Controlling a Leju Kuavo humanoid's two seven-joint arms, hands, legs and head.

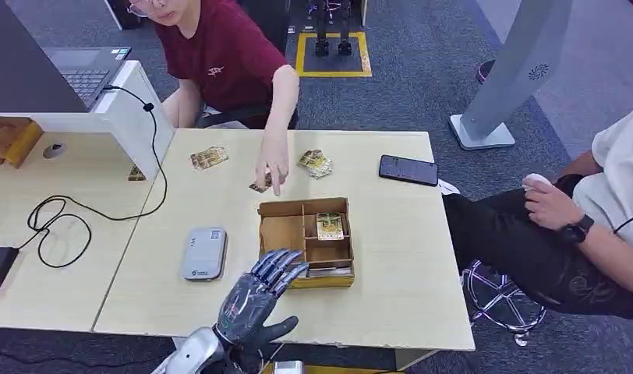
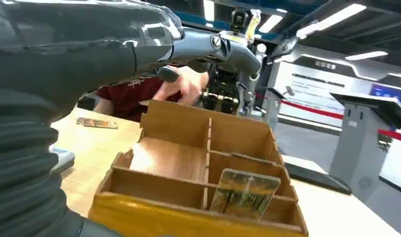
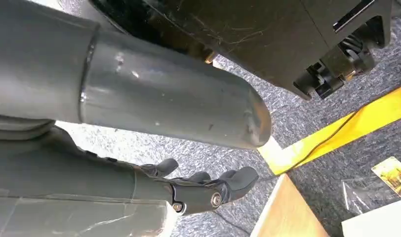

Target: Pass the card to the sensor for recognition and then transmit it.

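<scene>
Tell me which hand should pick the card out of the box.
Left. The left hand is open, its fingers over the box holding the card. The right hand hangs over the floor.

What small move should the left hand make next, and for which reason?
Probably it should move forward and to its right, then lower its fingers onto the card. The left hand is open and holds nothing, hovering at the near-left corner of the wooden box, while the card stands in a compartment on the box's right side.
</scene>
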